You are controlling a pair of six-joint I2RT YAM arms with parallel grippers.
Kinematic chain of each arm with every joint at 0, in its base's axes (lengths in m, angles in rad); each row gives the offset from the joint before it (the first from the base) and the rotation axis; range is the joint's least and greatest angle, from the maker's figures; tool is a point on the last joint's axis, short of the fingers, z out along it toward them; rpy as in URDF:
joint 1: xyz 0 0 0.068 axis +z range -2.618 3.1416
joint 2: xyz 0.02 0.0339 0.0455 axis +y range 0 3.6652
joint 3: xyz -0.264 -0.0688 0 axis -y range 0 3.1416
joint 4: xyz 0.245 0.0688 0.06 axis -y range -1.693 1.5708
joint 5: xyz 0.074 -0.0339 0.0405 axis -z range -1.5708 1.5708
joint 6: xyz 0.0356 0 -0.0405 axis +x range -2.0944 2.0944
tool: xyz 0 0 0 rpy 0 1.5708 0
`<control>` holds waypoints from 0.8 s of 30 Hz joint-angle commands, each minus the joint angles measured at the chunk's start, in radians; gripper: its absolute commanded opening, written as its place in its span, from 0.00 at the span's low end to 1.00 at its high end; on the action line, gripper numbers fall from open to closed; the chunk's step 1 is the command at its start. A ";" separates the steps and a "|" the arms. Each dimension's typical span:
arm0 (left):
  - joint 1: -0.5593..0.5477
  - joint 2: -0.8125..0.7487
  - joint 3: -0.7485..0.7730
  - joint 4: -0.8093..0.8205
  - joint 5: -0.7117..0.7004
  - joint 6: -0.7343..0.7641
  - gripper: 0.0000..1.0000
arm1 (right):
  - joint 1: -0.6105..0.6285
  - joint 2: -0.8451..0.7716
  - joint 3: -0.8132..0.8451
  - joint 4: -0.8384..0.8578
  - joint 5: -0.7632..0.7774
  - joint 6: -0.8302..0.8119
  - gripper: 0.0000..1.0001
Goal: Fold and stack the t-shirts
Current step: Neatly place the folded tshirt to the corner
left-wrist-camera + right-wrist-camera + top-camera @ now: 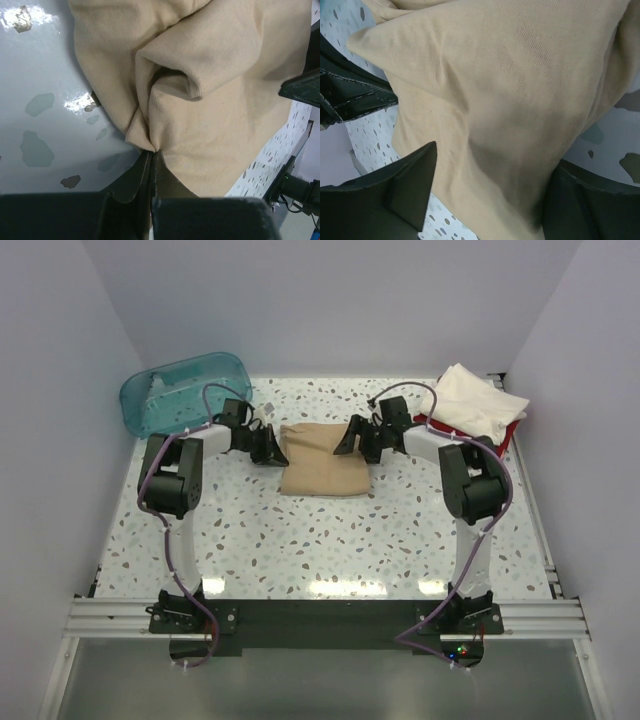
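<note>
Where the left gripper (152, 152) meets the tan shirt (225, 60), its jaws are seen clenched together, and a small peak of the cloth's edge is pinched between their tips. From that pinch the soft, finely ribbed knit is gathered into rounded folds, with a hemmed edge curled over at the middle. This detail is given by the left wrist view alone.

The right gripper (490, 195) is held wide apart, one dark finger on each side of a smooth slope of the shirt. The cloth lies between the jaws and is not squeezed, though contact with the right-hand finger cannot be ruled out, since the fabric runs into shadow there.

From overhead the shirt is shown as a rough folded rectangle at the middle of the speckled table (330, 540), with one gripper set at the middle of its left edge and the other over its right side.

Farther back, a translucent teal tub (185, 390) is seen at the far left. At the far right a crumpled cream shirt (480, 400) is piled on a red shirt (510, 435).
</note>
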 commanded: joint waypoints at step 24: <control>0.001 -0.066 0.001 -0.020 0.008 -0.043 0.50 | 0.080 0.109 0.454 -0.781 0.577 -0.269 0.00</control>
